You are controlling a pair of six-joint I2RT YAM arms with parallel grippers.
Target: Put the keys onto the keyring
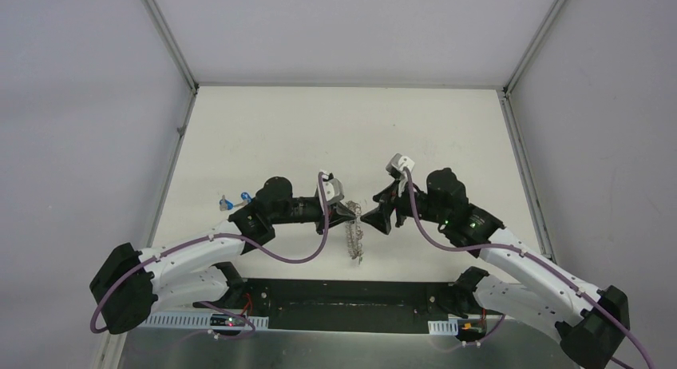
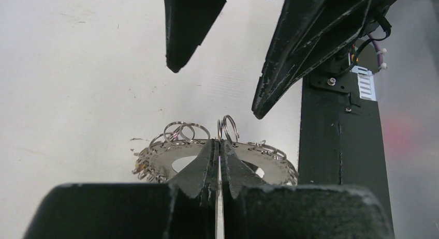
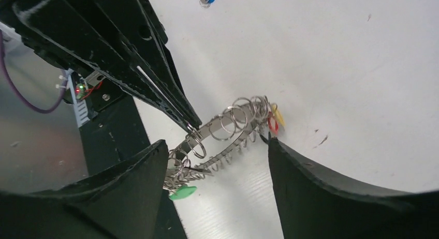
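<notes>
Steel ring (image 3: 215,129) is hanging over the table, pinched at its rim by the tightly closed left fingers (image 2: 201,164), and with the right fingers (image 3: 316,182) sitting apart just short of it, any bump is risking knocking it loose.

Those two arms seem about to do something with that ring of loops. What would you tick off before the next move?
1. Grip of the left fingers on the keyring: ok, shut on it.
2. Opening of the right fingers: ok, open, both still short of the ring.
3. The green key, red key and yellow key at the ring: ok; whether threaded, cannot tell.
4. The blue key on the ring: not ok, lying apart on the table.
</notes>
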